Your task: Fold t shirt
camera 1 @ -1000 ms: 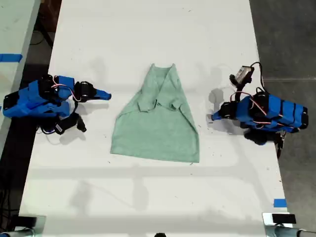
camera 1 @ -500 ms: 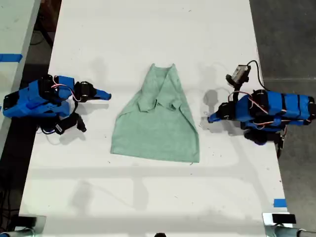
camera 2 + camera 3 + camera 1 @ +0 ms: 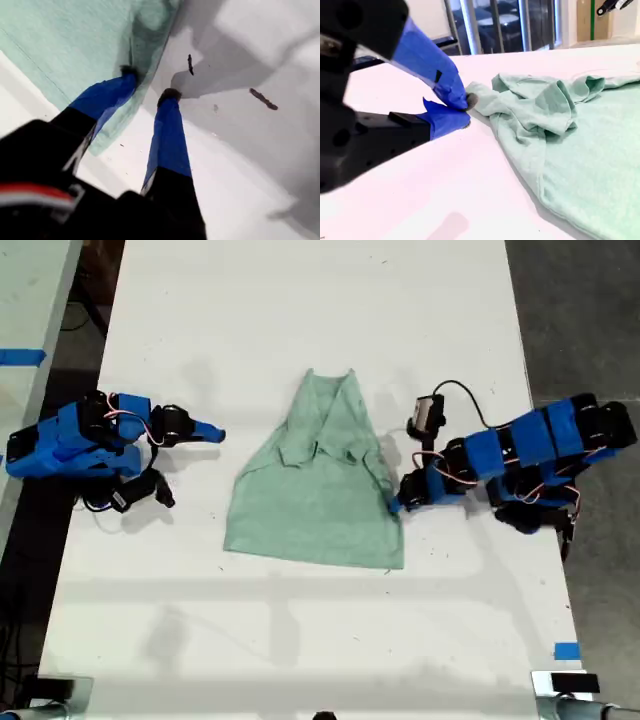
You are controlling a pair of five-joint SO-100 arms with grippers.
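Extended since the earlier frame, the first hand [image 3: 397,502] straddles, jaws apart, the t shirt [image 3: 318,495] edge on the bench [image 3: 300,300] for grasping; the second hand [image 3: 212,431] rests shut.

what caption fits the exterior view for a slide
Mint-green t-shirt on a white table, one blue arm's end effector at its hem edge, the other end effector clear of it.

the t shirt [image 3: 318,490] lies on the middle of the table [image 3: 300,310]. my first hand [image 3: 397,502] is at its edge on the exterior view's right; my second hand [image 3: 212,433] rests apart at the exterior view's left.
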